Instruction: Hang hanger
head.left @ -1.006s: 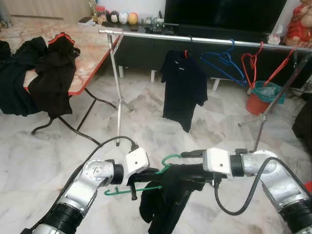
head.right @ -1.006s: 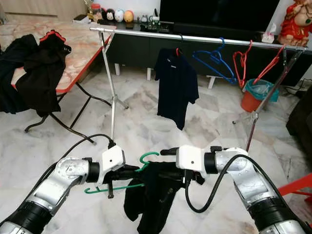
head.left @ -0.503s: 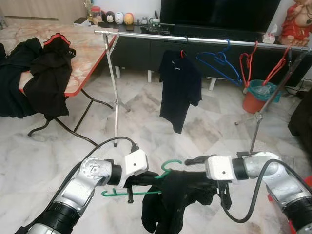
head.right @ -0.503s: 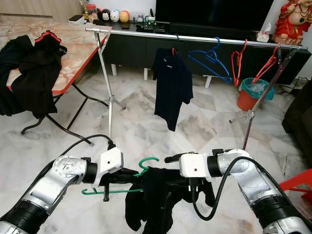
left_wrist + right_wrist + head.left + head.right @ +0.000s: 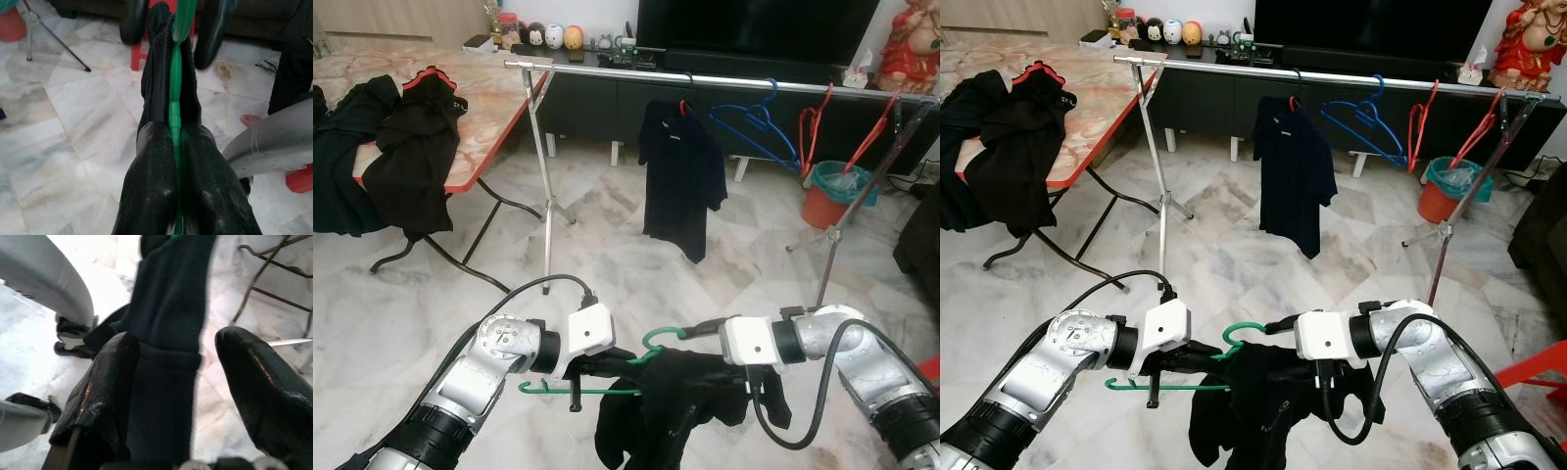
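We see our left hand [image 5: 175,147] clamped on the green plastic hanger [image 5: 607,389] carrying a black garment [image 5: 675,406], well above the marble floor [image 5: 607,235], while our right hand [image 5: 171,377] straddles the cloth, fingers apart.

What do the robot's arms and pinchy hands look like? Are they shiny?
Yes, both arms are shiny silver metal tubes with black ribbed bands lower down. Each wrist has a white boxy block, and a thick black cable loops out from it along the arm. The left gripper and the right gripper each have two long, glossy black fingers with rounded tips.
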`<state>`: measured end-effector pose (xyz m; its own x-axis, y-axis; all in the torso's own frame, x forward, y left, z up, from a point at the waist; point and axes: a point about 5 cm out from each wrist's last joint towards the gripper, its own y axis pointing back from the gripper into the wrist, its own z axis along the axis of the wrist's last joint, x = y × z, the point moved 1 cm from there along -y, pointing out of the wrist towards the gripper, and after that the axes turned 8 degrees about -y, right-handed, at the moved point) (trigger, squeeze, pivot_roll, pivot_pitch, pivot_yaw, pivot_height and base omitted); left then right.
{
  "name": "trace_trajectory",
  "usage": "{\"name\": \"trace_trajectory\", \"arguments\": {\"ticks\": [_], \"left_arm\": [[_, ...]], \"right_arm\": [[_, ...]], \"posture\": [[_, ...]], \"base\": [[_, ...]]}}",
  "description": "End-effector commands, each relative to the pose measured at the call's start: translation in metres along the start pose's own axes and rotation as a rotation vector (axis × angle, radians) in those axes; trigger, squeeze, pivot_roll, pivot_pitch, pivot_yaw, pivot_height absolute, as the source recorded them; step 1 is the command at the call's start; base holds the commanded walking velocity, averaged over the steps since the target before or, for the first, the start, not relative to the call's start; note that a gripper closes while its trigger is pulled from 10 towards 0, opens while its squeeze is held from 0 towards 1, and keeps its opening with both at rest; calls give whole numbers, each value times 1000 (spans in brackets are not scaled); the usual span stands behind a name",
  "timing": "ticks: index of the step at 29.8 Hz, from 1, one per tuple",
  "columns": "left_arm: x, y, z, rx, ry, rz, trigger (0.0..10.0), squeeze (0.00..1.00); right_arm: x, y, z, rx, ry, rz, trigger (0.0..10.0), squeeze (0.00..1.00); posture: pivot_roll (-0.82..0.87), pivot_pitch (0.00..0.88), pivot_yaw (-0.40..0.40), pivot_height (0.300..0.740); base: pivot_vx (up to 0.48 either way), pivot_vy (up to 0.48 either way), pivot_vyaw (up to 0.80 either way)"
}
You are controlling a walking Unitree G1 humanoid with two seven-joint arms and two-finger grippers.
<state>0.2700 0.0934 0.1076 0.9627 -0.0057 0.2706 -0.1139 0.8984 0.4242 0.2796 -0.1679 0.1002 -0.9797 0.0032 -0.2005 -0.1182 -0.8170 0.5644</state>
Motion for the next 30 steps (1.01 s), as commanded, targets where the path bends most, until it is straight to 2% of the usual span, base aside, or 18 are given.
{"name": "trace_trajectory", "arguments": {"ticks": [1, 4, 7, 8, 9, 18, 30], "left_arm": [[3, -1, 13, -45, -32, -9, 10000, 0], [5, -2, 14, -46, -40, 1, 10000, 0], [4, -2, 16, -53, -38, -5, 10000, 0], [4, -2, 18, -58, -38, -8, 10000, 0], [4, -2, 18, -59, -38, -8, 10000, 0], [4, -1, 19, -62, -33, 0, 10000, 0], [5, 0, 20, -66, -35, -1, 10000, 0]], "right_arm": [[4, -1, -4, 8, -21, 36, 10000, 0], [8, -3, -11, 57, -24, 55, 10000, 0], [10, -4, -14, 58, -28, 72, 10000, 0], [9, -5, -14, 52, -32, 69, 9608, 0], [8, -5, -13, 42, -36, 60, 0, 0], [1, -4, -11, 17, -65, 27, 0, 0], [3, -10, -9, -7, -80, 44, 0, 0]], "posture": [[25, 0, -59, 740], [27, 0, -59, 740], [32, 0, -61, 740], [32, 0, -61, 740], [31, 0, -59, 740], [31, 0, -59, 740], [35, 0, -56, 740]], "base": [[0, 0, 0], [0, 0, 0], [0, 0, 0], [0, 0, 0], [0, 0, 0], [0, 0, 0], [0, 0, 0]]}}
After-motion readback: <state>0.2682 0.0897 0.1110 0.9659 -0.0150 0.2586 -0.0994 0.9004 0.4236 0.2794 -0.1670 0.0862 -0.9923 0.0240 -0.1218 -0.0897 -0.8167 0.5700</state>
